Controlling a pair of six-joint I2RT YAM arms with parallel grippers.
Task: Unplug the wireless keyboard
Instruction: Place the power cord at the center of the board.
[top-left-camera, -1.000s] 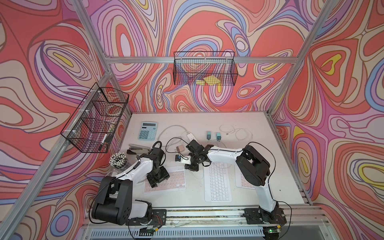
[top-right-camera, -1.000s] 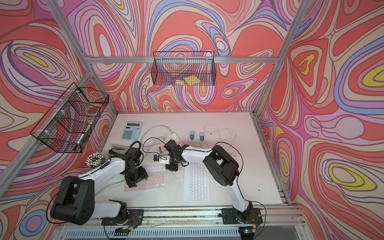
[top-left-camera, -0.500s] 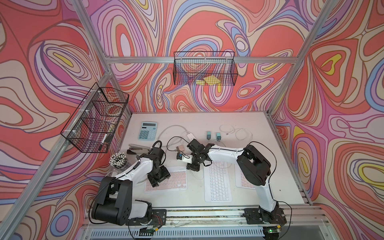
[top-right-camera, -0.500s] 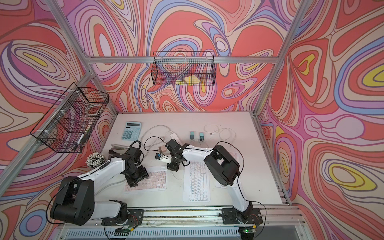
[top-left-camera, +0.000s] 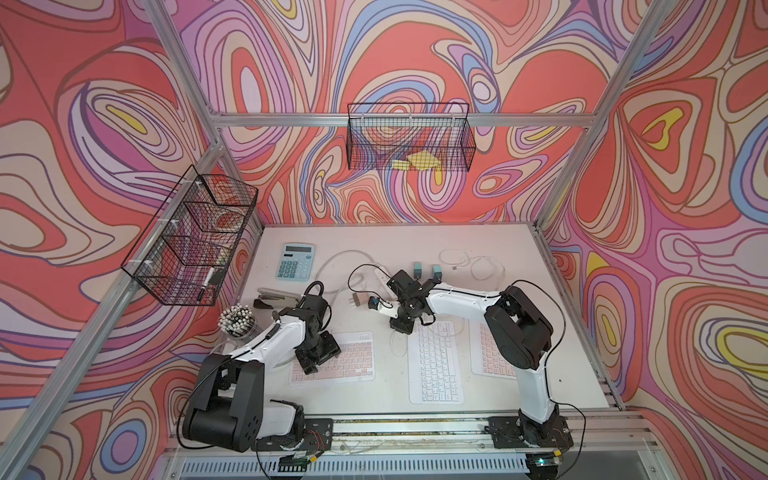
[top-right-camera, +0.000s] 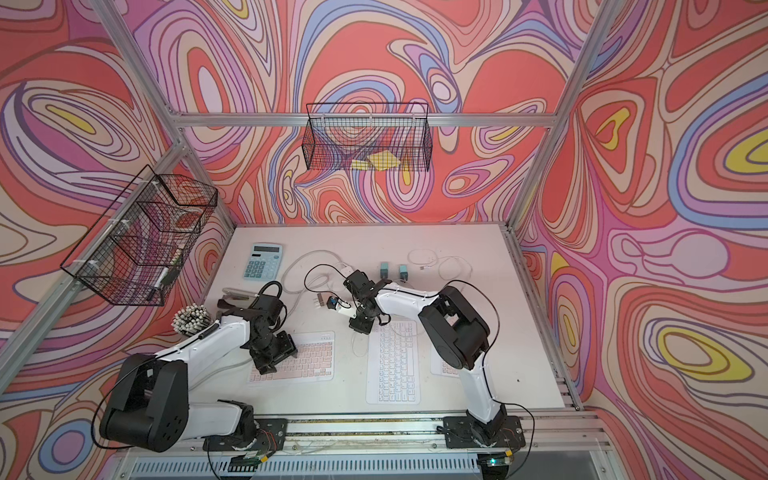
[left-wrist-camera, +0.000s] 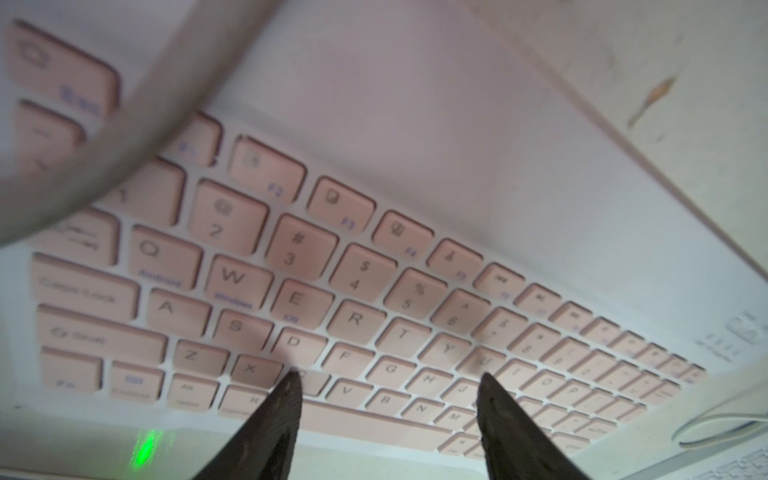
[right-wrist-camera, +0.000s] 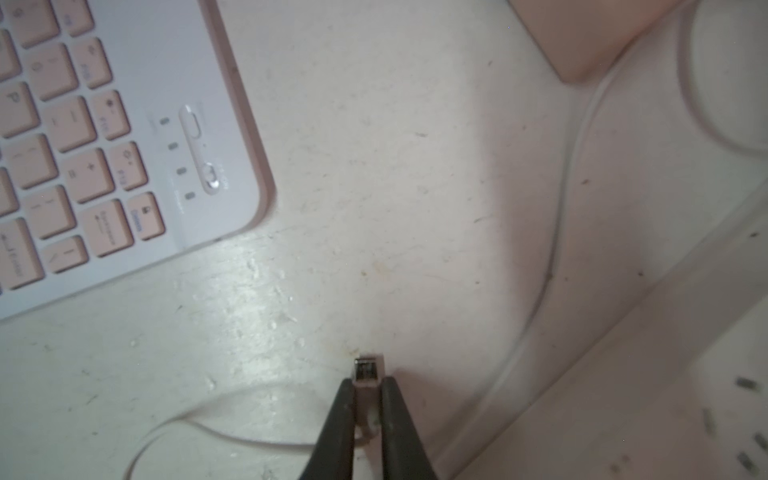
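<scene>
White and long, the wireless keyboard (top-left-camera: 434, 365) lies flat on the bench (right-wrist-camera: 374, 187) just beside the right pincer (right-wrist-camera: 368, 386). Its long axis runs from that pincer back toward the arm's own base, so the pincer sits at the keyboard's far corner. The two dark fingers are clamped on a small cable plug (right-wrist-camera: 368, 370) — it lies in line with the fingers, metal tip pointing straight out past them over bare bench, clear of the keyboard's edge. A thin white cable (right-wrist-camera: 232, 436) loops away behind the grip. The left pincer (left-wrist-camera: 388, 376) has its fingers spread with nothing between them, tips down at the lower key rows of a pink keyboard (left-wrist-camera: 374, 291) — whether they press it I cannot tell.
</scene>
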